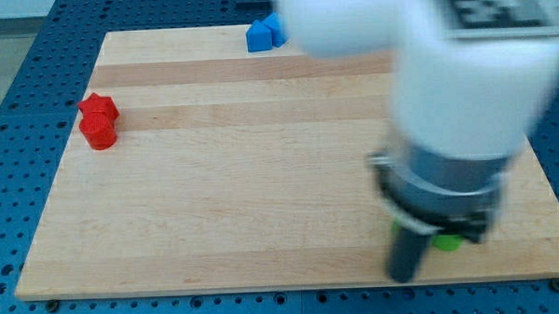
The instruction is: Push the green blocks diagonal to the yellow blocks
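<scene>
A green block [446,242] shows only as a small sliver at the view's bottom right, mostly hidden behind the arm's body. No yellow block is visible; the arm may cover them. My rod comes down just left of the green sliver, and my tip [401,278] moves low near the board's bottom edge, close beside the green block.
Two red blocks [98,120] sit together near the board's left edge. Two blue blocks [264,33] sit at the board's top edge. The large white and grey arm body [445,95] covers the view's right side. The wooden board [215,178] lies on a blue perforated table.
</scene>
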{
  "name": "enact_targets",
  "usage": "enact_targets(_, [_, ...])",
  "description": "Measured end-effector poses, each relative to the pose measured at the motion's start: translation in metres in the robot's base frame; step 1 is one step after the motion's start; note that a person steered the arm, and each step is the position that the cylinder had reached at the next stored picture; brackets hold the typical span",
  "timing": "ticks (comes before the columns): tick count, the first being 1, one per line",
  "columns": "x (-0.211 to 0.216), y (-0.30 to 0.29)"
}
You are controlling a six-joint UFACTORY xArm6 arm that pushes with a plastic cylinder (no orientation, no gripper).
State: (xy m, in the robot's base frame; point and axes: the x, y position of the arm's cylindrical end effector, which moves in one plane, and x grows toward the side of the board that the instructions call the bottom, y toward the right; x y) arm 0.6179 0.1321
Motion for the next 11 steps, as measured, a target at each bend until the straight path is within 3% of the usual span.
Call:
enact_targets(1, [0.0,0.109])
enact_targets(2, [-0.003,0.139])
enact_targets(5, [-0.057,-0.104])
enact_targets(6, [-0.06,-0.127])
enact_targets(7, [-0.034,-0.079])
enact_targets(9, [-0.044,0.054])
enact_targets(10, [-0.078,0.014])
enact_targets(11, [-0.104,-0.082])
